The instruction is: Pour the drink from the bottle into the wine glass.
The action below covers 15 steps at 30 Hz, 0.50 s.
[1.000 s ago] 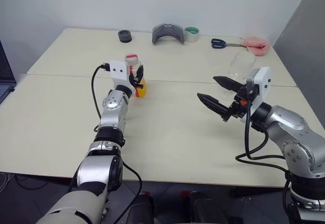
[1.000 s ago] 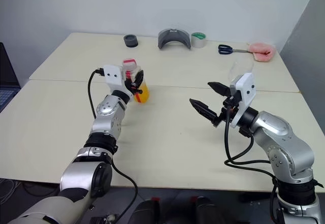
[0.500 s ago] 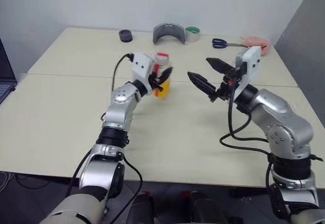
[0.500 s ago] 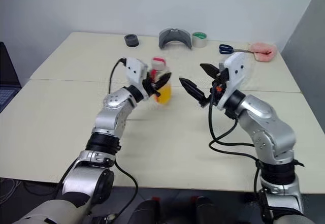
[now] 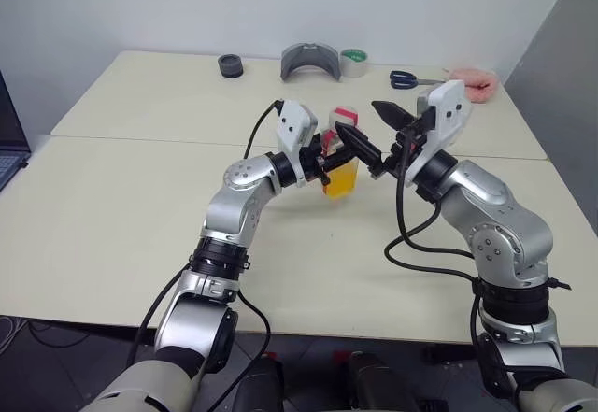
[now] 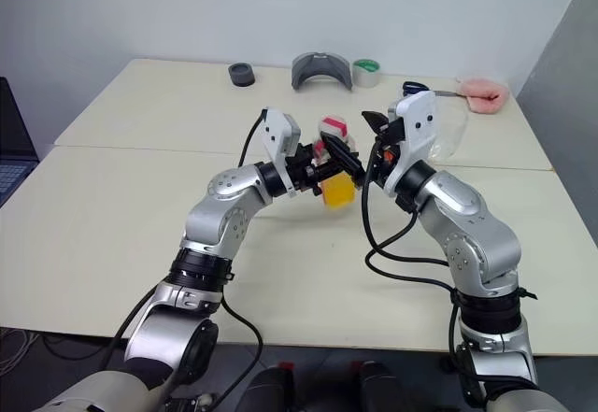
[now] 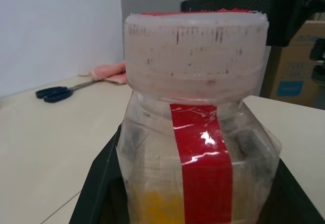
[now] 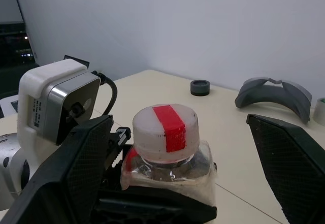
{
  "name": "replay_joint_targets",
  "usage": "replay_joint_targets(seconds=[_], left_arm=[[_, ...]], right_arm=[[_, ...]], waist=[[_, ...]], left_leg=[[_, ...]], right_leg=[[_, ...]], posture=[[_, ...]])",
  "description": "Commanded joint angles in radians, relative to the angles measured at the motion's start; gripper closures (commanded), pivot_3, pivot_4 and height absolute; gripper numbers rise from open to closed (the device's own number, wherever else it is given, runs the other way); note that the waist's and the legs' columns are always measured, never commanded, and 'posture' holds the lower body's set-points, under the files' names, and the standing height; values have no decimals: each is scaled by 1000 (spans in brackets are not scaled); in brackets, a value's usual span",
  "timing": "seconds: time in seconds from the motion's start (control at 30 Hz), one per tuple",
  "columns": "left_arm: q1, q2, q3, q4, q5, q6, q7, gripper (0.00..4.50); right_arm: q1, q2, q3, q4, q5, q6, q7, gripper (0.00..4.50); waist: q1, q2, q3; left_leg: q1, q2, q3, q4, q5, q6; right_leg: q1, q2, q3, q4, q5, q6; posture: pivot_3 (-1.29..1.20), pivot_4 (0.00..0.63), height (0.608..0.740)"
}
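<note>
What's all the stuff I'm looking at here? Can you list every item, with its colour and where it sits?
Table: one, cream, under everything.
Bottle: one, clear with red stripe and white-and-red cap, held above the table's middle.
Drink: orange-yellow, in the bottle's bottom.
Wine glass: one, clear, behind the right arm.
Scissors: one pair, blue handles, far right.
Pink cloth: one, far right corner.
Tape roll: one, green-and-white, far edge.
Grey curved piece: one, beside the tape.
Black round piece: one, far edge, left.
Left hand: black fingers, shut on the bottle.
Right hand: black fingers, open around the cap.
</note>
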Motion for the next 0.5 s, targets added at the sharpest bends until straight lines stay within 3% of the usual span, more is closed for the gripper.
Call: replay_joint_targets(seconds=[0.03, 0.4, 0.5], left_arm=[[-7, 16, -21, -69, 5, -16, -36, 2729], [-6, 10, -19, -71, 1, -19, -29, 2729], [-6, 8, -19, -70, 5, -22, -22, 2729]], right_arm=[[-13, 11, 3, -23, -3, -11, 3, 0], [-29, 10, 17, -24, 11, 23, 34, 0], [-34, 15, 12, -20, 11, 20, 36, 570]], waist=[[0, 0, 0], [0, 0, 0], [0, 0, 0]], left_leg=[[0, 0, 0, 0, 0, 0], [0, 0, 0, 0, 0, 0], [0, 0, 0, 0, 0, 0]], right_leg=[[0, 0, 0, 0, 0, 0], [0, 0, 0, 0, 0, 0], [0, 0, 0, 0, 0, 0]], posture=[[0, 150, 740], [0, 150, 740], [0, 150, 740]])
